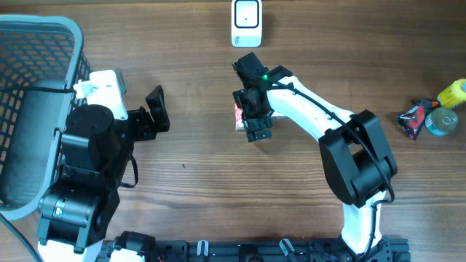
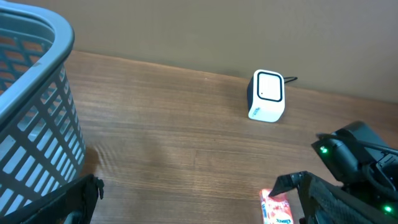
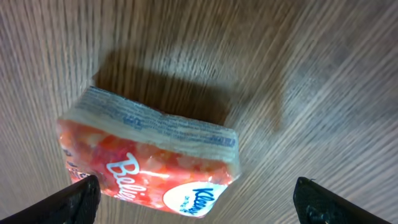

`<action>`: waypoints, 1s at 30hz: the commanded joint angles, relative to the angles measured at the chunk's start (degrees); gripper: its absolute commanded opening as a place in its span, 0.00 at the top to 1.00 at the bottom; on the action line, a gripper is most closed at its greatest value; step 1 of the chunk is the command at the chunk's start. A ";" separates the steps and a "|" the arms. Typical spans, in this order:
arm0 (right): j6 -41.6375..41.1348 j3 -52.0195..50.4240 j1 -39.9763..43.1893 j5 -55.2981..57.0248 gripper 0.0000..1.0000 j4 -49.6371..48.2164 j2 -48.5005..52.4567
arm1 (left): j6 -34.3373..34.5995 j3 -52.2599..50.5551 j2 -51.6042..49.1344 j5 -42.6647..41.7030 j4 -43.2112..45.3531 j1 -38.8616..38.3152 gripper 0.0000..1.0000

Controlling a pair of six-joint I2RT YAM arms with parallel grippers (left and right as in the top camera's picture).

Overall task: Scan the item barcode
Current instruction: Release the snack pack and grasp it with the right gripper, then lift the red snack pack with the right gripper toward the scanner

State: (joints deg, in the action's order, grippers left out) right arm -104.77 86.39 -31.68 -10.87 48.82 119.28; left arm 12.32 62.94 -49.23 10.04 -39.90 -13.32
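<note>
Brown wood-grain counter [image 1: 196, 182] seen from above, with two robot arms reaching in from the near edge. A red-and-orange tissue pack [image 3: 149, 162] with white lettering lies on the counter near its middle, some way in front of a small white scanner [image 1: 247, 22] that stands at the far edge. The right pincer [image 1: 253, 116] hangs directly over the pack with its jaws spread wide. In the right wrist view one dark fingertip shows on each side, the left one overlapping a corner of the pack, the right one clear of it. The left pincer [image 1: 156, 109] is also wide open and holds nothing, well to the left of the pack. A grey-blue slatted basket [image 1: 44, 44] fills the far left corner. A yellow bottle [image 1: 453, 92] and a dark red packet [image 1: 413, 120] sit at the far right edge.
</note>
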 commanded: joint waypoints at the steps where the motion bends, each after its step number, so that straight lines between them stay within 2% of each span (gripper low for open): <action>1: -3.45 0.50 0.02 0.50 0.00 0.33 0.15 | 0.35 -0.26 -0.07 0.50 0.04 0.48 0.00; 4: -2.67 0.50 0.02 1.03 0.00 -1.64 0.15 | 0.35 -0.26 -0.07 0.50 -0.42 0.48 0.00; 7: 3.80 0.50 0.02 2.01 0.00 -8.26 0.13 | 0.35 -0.26 -0.07 0.50 -0.68 0.48 0.00; 15: -4.87 0.50 0.04 1.90 0.00 -3.43 0.15 | 0.35 -0.26 -0.07 0.50 -0.70 0.48 0.00; 30: -10.47 0.50 0.20 4.50 0.00 -3.52 1.16 | 0.39 -0.26 -5.55 0.50 -0.94 0.48 0.00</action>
State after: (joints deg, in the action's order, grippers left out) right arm -112.09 86.41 -31.68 -8.27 45.34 119.28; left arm 12.32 62.94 -53.58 10.04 -40.86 -13.32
